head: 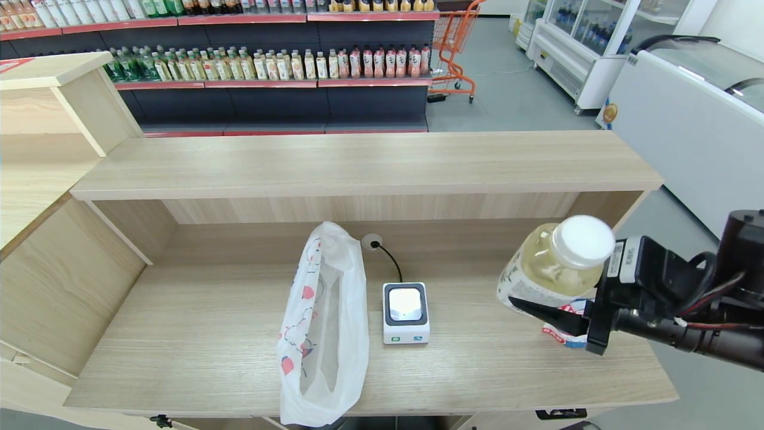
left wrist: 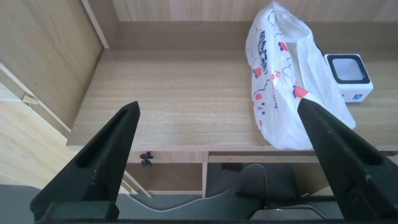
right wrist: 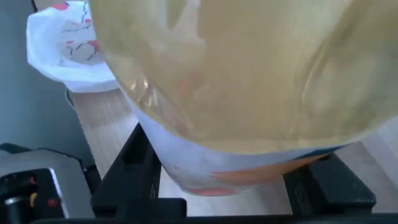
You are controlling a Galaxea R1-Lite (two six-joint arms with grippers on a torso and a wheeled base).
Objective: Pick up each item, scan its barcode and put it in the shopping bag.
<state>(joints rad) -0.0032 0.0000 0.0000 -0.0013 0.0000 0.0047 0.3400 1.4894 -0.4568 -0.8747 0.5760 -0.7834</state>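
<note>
While the right hand (head: 540,301) clamps a clear, white-capped bottle of yellow drink (head: 552,266) at frame right, its barcode should squarely face the white square scanner (head: 406,312), centre.

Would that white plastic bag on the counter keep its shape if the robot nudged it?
Probably not. The shopping bag looks thin and crumpled, so it would likely fold, and slide lightly on the smooth counter. Its opening looks narrow and slack, so the bottle may catch on it.
</note>
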